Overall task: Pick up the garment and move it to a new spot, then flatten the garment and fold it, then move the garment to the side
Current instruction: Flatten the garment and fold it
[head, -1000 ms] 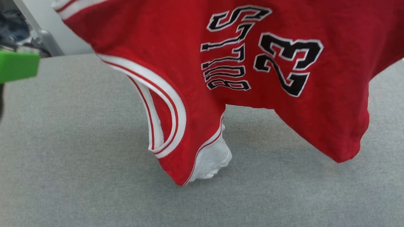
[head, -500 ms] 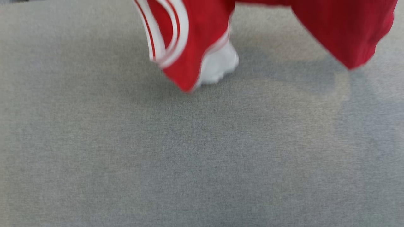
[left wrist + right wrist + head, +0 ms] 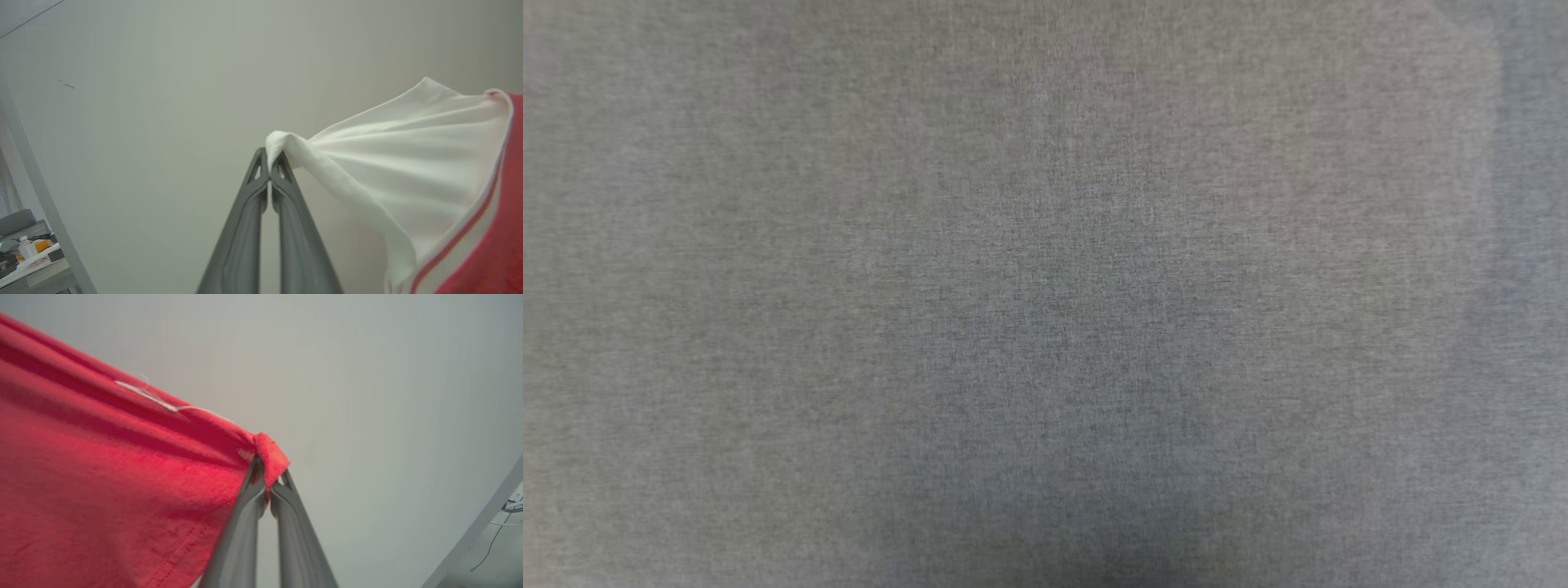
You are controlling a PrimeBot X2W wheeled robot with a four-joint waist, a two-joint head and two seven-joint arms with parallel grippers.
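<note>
In the left wrist view my left gripper (image 3: 270, 157) is shut on a tip of the garment's white sleeve (image 3: 388, 163), which stretches off to the right into striped trim and red cloth (image 3: 506, 228). Over in the right wrist view my right gripper (image 3: 267, 469) is shut on a red hemmed corner of the garment (image 3: 102, 469), whose cloth hangs taut to the left. Both grippers point level or somewhat upward toward a pale wall. The head view looks down on a grey fabric surface (image 3: 1045, 294) with soft shadows.
A pale wall (image 3: 163, 102) stands behind both grippers. A grey post (image 3: 36, 192) and a cluttered bench (image 3: 28, 253) sit at the lower left of the left wrist view. Another grey post (image 3: 478, 526) and cables (image 3: 506, 510) lie at the right wrist view's lower right.
The head camera has tilted down: the hanging garment slid up and out of its picture, leaving the grey surface. The green thing at the left edge has also left the picture.
</note>
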